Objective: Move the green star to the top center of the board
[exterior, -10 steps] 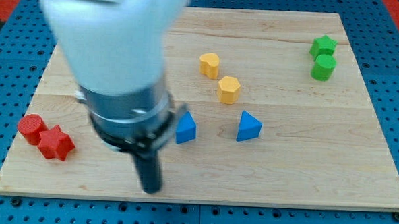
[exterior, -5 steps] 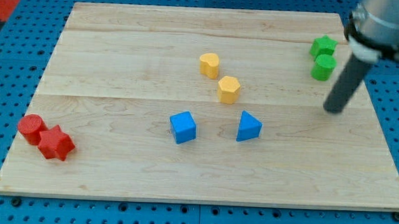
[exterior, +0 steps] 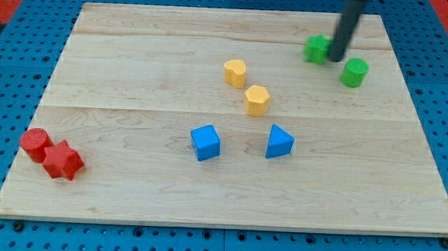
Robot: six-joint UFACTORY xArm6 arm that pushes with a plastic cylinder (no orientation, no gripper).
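Note:
The green star lies near the board's top right, apart from the green cylinder. My tip touches the star's right side, between the star and the cylinder. The dark rod rises from there to the view's top edge.
A yellow heart and a yellow hexagon sit near the board's middle. A blue cube and a blue triangle lie below them. A red cylinder and a red star sit at the lower left.
My tip swept from the lower left, round the board's right side, to the star's right. The green star slid left, away from the green cylinder.

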